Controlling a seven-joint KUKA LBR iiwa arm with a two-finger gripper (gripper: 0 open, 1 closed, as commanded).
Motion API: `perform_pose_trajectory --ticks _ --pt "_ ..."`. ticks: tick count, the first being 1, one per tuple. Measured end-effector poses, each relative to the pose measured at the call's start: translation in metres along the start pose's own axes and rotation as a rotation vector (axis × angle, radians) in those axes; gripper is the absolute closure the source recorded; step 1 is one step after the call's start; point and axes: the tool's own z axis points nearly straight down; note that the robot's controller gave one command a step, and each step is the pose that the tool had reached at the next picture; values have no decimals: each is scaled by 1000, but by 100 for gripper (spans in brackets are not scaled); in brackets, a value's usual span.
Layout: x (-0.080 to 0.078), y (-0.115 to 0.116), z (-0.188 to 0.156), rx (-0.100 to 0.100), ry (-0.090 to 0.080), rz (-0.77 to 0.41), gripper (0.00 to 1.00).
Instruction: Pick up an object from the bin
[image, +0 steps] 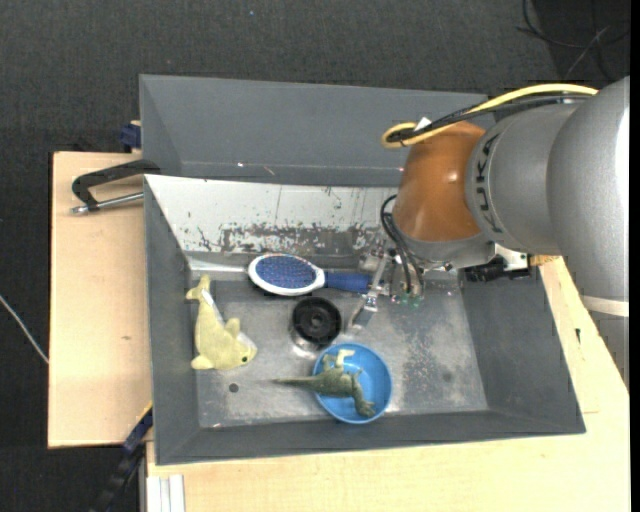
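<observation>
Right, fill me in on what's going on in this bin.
The arm reaches into the bin from the right, with its end effector low at the handle end of the blue brush, which lies by the back wall. Whether it has hold of the handle can't be told. A black round part, a yellow plush fish and a blue bowl with a green toy dinosaur in it lie on the floor.

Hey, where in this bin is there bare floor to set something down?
Bare floor on the right, between the blue dish and the bin's right wall. Crowded mid-left: brush, black round part, yellow plush.
</observation>
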Motion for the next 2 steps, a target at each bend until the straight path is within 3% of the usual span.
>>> perform_pose_trajectory --ticks 1,2 --pt "3 11 -1 2 -5 196 0" --pt "3 14 -4 -3 -6 194 100"
